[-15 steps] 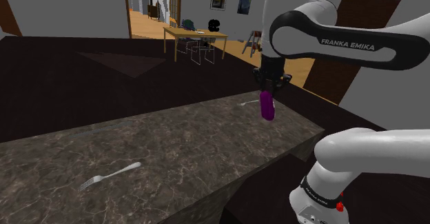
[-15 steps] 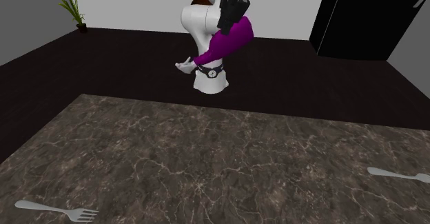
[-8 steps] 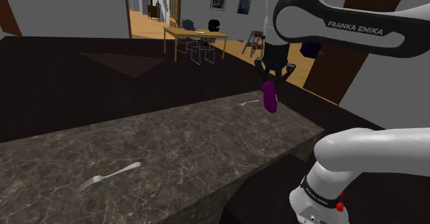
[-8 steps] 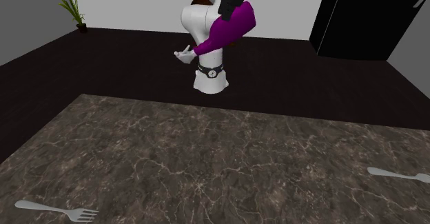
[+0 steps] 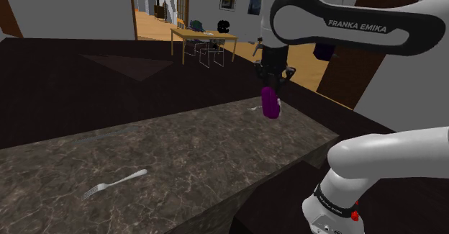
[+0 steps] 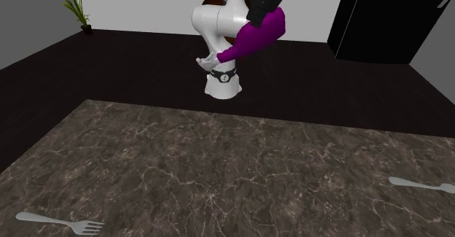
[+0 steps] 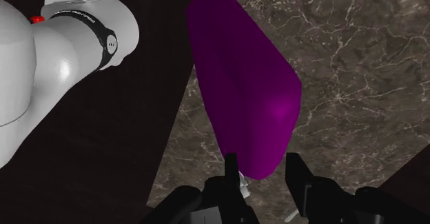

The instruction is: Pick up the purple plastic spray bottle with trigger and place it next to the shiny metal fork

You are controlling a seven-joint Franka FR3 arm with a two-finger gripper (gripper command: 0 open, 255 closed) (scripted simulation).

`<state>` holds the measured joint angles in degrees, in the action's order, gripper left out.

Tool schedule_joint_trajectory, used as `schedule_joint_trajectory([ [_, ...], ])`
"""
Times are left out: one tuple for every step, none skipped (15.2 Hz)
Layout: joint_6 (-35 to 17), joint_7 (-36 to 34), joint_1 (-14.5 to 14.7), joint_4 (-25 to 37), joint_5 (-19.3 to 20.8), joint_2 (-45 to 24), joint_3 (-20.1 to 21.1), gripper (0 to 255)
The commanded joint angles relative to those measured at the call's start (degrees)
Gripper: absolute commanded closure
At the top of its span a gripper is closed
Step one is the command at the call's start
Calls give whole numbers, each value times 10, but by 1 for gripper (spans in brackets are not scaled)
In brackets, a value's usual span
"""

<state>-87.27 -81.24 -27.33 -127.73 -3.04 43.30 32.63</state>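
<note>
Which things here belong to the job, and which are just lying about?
Job: bottle, clasped in the tool; near fork and far fork on the counter, either may be the target.
Lying about: yellow table, chairs, plant, wall pictures.

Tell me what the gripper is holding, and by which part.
The spray bottle, clasped by the gripper at the wide upper end of its purple body; the rest hangs free.

Purple spray bottle hangs tilted, clasped aloft in the gripper.
</note>
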Motion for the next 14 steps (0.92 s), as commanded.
schedule_joint_trajectory([
  [-21,-26,-7,6,-7,-27,30,255],
  [-30,-39,-11,10,-11,-41,46,255],
  [-39,-53,-15,15,-13,-55,63,255],
  [-48,-67,-20,21,-14,-70,79,255],
  [-56,-82,-26,27,-14,-85,97,255],
  [-65,-96,-32,34,-14,-102,115,255],
  [-73,-112,-39,42,-12,-119,134,255],
  [-81,-128,-47,50,-8,-137,153,255],
  [-89,-144,-56,60,-4,-156,174,255],
  [-97,-162,-66,69,3,-177,195,255],
  [-104,-181,-77,80,12,-199,219,255],
  [-110,-201,-89,91,23,-223,244,255],
  [-116,-223,-104,103,37,-250,271,255],
  [-121,-248,-120,116,56,-280,302,255],
])
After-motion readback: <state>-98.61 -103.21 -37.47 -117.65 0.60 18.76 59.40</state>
